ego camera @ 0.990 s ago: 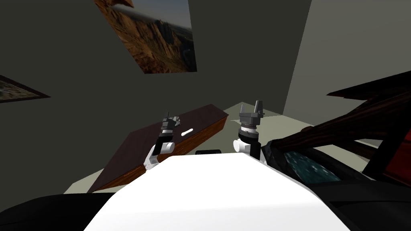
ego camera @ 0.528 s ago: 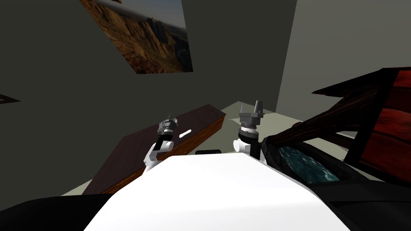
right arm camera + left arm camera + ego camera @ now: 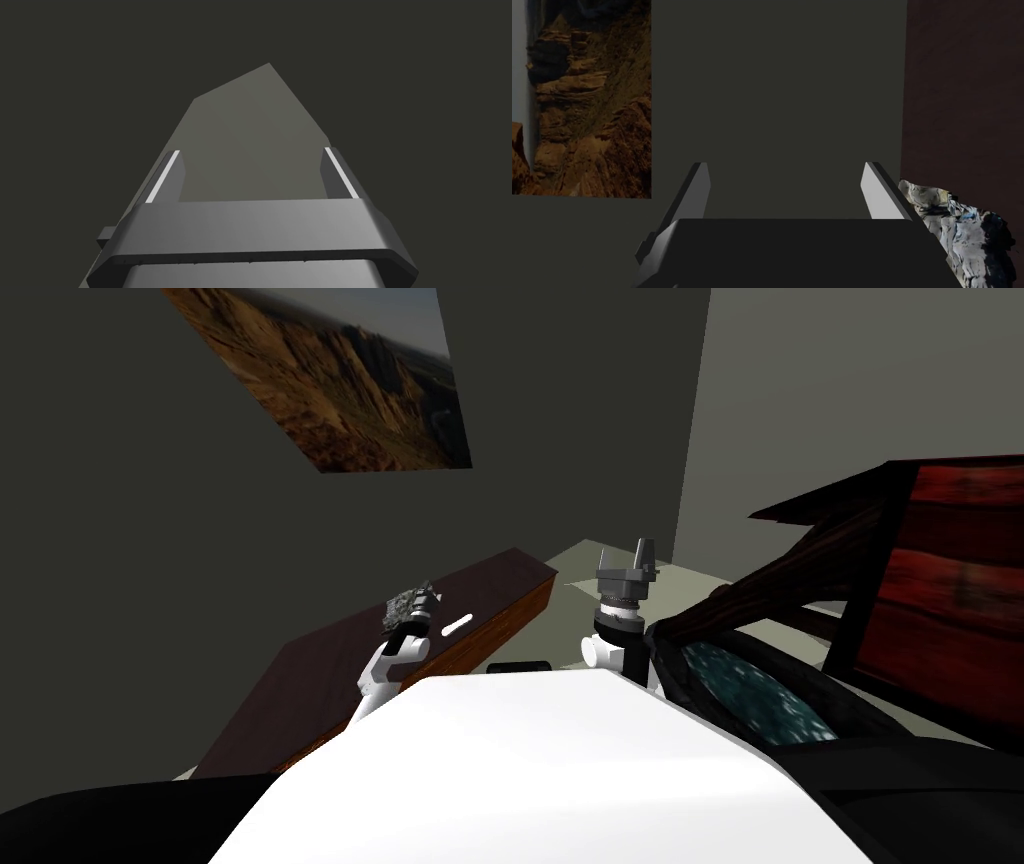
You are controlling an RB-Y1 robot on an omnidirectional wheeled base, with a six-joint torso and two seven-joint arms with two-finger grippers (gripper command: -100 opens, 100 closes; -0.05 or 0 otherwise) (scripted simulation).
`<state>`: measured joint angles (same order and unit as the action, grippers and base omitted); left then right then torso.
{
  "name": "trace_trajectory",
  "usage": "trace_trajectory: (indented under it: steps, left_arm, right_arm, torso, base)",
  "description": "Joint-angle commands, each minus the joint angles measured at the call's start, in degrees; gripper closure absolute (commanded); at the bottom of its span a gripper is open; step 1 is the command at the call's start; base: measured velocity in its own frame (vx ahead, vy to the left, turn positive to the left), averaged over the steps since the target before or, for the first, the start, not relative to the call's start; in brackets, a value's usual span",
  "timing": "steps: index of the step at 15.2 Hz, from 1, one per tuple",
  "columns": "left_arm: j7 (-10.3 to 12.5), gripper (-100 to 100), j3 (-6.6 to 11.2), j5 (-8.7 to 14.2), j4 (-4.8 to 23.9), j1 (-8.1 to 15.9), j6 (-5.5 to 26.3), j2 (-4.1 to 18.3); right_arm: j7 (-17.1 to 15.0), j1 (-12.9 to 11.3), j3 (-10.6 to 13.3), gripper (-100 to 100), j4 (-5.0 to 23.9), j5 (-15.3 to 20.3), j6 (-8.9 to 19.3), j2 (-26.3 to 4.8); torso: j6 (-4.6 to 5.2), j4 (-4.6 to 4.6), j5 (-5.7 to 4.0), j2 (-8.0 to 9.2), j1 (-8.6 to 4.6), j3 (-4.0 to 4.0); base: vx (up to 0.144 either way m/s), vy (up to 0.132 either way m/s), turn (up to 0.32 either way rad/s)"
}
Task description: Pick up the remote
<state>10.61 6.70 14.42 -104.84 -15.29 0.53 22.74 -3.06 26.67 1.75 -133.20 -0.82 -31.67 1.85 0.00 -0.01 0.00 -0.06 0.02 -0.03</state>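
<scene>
Just beside the left pincer [image 3: 784, 165], on the side toward the right pincer [image 3: 625, 553], lies one slim white bar-shaped remote [image 3: 456, 626]. It rests flat on the long dark brown wooden tabletop [image 3: 330, 673], near the pincer but not touching it, and well short of the right one.

Two pincers are in sight. The left one hangs over the tabletop with its two pale blade fingers [image 3: 698, 187] spread wide and nothing between them. They point at the dark olive-grey wall [image 3: 777, 90] instead of the remote. One mottled grey-and-white lump [image 3: 962, 235] sits just outside one of these fingers, against the brown plane of the tabletop. I cannot tell what it is.

The right pincer is raised upright beyond the tabletop's end, its fingers also spread and empty.

One tabletop stands along the wall, with a lighter reddish-brown front edge. One large picture of brown rocky cliffs [image 3: 340, 378] hangs on the wall above the left pincer. Pale grey-green floor [image 3: 590, 563] shows past the right pincer. Out to that pincer's far side stands one dark red-brown wooden piece of furniture [image 3: 950, 588], with one teal mottled surface [image 3: 760, 693] beneath its slanting beam.
</scene>
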Motion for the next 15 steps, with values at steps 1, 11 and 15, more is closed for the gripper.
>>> trace_trajectory:
  steps: [1,11,15]
  left_arm:
    - [1.2,-100,0.59,1.2,2.9,1.4,2.9,1.5]
    - [3.5,-100,1.93,3.9,11.2,4.6,14.3,3.9]
    - [4.3,-100,2.38,4.8,13.9,5.6,18.8,4.5]
  right_arm:
    - [0.0,0.0,0.0,0,0.0,0.0,0.0,0.0]
    - [0.0,0.0,0.0,0,0.0,0.0,0.0,0.0]
    - [0.0,0.0,0.0,0,0.0,0.0,0.0,0.0]
  torso:
    - [0.0,0.0,0.0,0.0,0.0,0.0]
    - [0.01,0.0,0.0,-0.01,0.01,-0.01]
    - [0.01,0.0,0.0,-0.02,0.02,-0.01]
  base:
    - [0.008,0.002,-0.139]
    - [0.009,0.005,-0.106]
    - [0.009,0.007,-0.093]
